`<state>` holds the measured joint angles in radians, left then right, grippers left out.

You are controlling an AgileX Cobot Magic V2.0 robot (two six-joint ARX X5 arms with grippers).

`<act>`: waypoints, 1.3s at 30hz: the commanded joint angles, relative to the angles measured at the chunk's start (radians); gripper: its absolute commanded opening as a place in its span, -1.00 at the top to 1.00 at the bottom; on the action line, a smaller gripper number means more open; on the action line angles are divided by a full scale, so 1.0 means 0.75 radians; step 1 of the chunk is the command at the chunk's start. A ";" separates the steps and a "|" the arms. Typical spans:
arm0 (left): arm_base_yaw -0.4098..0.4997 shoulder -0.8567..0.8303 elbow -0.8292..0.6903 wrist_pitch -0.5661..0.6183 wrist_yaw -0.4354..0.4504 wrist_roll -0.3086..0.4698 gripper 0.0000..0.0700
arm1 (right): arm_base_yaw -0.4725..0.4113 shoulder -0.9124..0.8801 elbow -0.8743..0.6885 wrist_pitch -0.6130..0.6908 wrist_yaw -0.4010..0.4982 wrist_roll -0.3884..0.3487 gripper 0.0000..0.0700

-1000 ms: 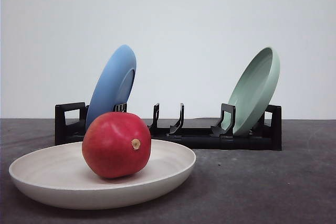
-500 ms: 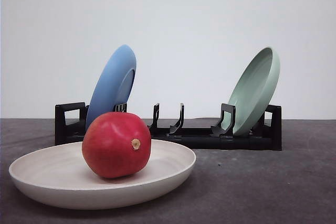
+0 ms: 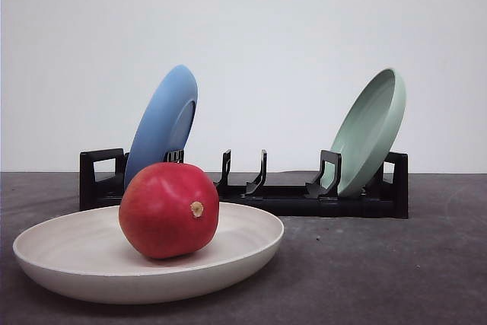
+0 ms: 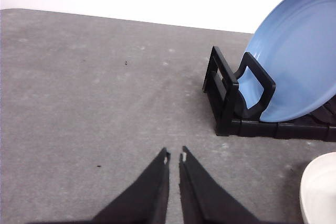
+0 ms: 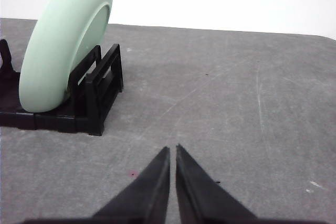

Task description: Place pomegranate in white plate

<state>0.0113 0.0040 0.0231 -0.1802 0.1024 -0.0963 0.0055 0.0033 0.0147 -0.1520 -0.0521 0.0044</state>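
The pomegranate [image 3: 169, 209] is seen lying in the white plate [image 3: 76, 253], its small tan nub turned to the front, and the plate is set flat on the grey bench [image 3: 380, 272] near the front left edge. Behind it, close to the back edge, a black rack [image 3: 289, 199] is stood with a blue plate [image 3: 162, 123] leaned at its left end and a pale green plate [image 3: 370, 131] at its right end. The left gripper [image 4: 174, 157] and the right gripper [image 5: 172, 150] are held over bare bench, each with its fingers pressed nearly together and nothing between them.
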 commanded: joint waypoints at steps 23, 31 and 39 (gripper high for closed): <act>0.003 -0.001 -0.015 0.001 -0.002 0.012 0.96 | -0.002 0.000 -0.006 0.013 0.001 0.014 0.96; 0.003 -0.001 -0.015 0.001 -0.002 0.012 0.96 | -0.002 0.000 -0.006 0.014 0.001 0.014 0.96; 0.003 -0.001 -0.015 0.001 -0.002 0.012 0.96 | -0.002 0.000 -0.006 0.014 0.001 0.014 0.95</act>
<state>0.0113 0.0040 0.0231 -0.1799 0.1024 -0.0963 0.0055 0.0036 0.0147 -0.1520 -0.0521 0.0044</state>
